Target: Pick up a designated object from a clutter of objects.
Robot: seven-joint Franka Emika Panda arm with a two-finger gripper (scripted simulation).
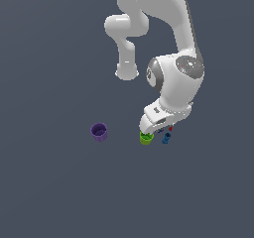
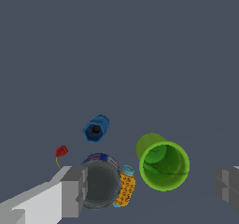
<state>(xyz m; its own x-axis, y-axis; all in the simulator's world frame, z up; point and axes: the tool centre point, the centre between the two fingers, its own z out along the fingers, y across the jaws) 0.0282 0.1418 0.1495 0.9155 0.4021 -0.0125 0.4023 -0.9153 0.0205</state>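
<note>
Blue bottle (image 2: 96, 129) stands apart from rest of clutter, seen end-on, near red piece (image 2: 61, 150) and grey can (image 2: 100, 181). Gripper (image 2: 150, 190) wide open, holding nothing, straddling can, orange piece (image 2: 125, 187) and green cup (image 2: 163, 161), not the bottle. Risk: closing here grabs wrong obj or knocks cup; needs re-centring.

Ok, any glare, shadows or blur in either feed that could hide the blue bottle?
Exterior view: flat, even lighting, no glare, no cast shadows; the blue bottle is tiny beside the green cup, and the arm covers part of the clutter. Wrist view: sharp, no blur; bottle clear, gripper fingers wide apart.
</note>
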